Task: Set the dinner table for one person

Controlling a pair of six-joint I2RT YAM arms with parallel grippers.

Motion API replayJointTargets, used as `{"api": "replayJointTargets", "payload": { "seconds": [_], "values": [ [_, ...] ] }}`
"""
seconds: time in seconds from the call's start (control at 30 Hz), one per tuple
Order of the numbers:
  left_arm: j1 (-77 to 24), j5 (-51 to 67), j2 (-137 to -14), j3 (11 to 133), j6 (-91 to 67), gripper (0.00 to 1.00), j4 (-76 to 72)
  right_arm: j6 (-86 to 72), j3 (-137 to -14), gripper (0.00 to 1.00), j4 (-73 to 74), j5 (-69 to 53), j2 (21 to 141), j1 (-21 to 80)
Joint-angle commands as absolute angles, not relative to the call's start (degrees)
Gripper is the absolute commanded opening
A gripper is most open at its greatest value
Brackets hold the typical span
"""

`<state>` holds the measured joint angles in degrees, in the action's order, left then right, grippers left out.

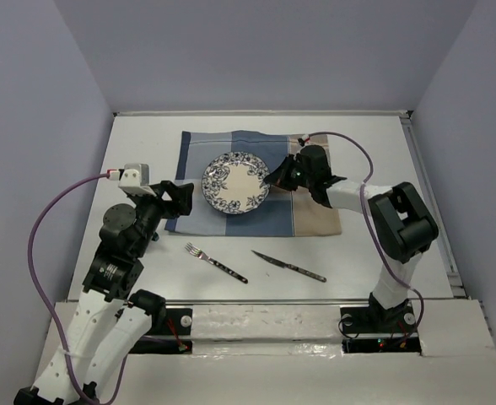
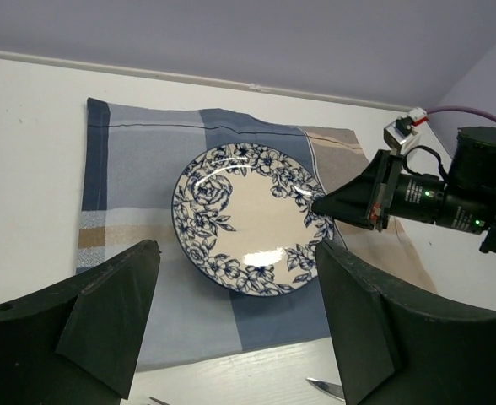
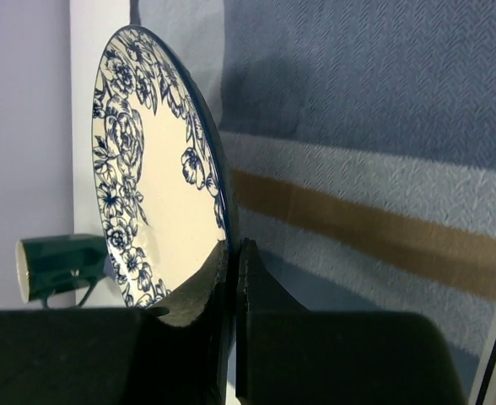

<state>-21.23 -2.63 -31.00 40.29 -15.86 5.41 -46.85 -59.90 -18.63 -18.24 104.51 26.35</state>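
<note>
The right pincer (image 1: 273, 178) is clamped on the right rim of the blue-flowered plate (image 1: 236, 182), mid-frame in the top view. The plate is sat on the patchwork placemat (image 1: 311, 215), its cream middle and flowered border showing. The left pincer (image 1: 185, 197) is held wide open at the placemat's left edge. Fork (image 1: 216, 262) and knife (image 1: 288, 267) are laid lower down on the white counter (image 1: 138, 143), which is spread under everything.
</note>
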Motion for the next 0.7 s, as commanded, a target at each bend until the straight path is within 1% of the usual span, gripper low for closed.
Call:
{"api": "replayJointTargets", "payload": {
  "seconds": [0.0,0.3,0.4,0.43,0.47,0.53,0.57,0.6,0.67],
  "values": [
    [-20.65,-2.37,-31.03,39.99,-15.03,0.86,2.81,-48.87,-67.84,0.00,-30.06,-19.34,106.52,26.46],
    [-19.95,-1.67,-31.29,39.90,-15.12,0.86,2.46,-48.17,-69.87,0.00,-28.92,-19.34,112.23,26.46],
    [-19.78,-1.67,-31.29,39.90,-15.12,0.86,2.46,-45.98,-71.10,0.00,-24.27,-17.50,113.11,26.46],
    [-19.69,-1.67,-31.29,39.90,-15.20,0.86,2.46,-45.44,-71.19,0.15,-23.39,-16.97,113.20,26.46],
    [-19.60,-1.58,-31.12,39.90,-15.12,0.86,2.46,-44.40,-70.84,0.36,-22.07,-15.92,112.94,26.46],
    [-19.42,-1.67,-31.11,39.99,-15.21,0.86,2.46,-42.99,-70.93,0.52,-19.96,-14.51,112.59,26.46],
    [-19.34,-1.67,-31.11,39.99,-15.21,0.86,2.46,-42.02,-71.01,0.58,-17.43,-13.02,111.89,26.46],
    [-19.16,-1.76,-31.03,39.99,-15.21,0.86,2.46,-40.10,-71.36,0.69,-16.27,-12.40,111.36,26.46],
    [-19.07,-2.02,-30.85,40.08,-15.12,0.86,2.46,-38.07,-71.54,0.77,-12.85,-10.56,110.22,26.46]
  ]
}}
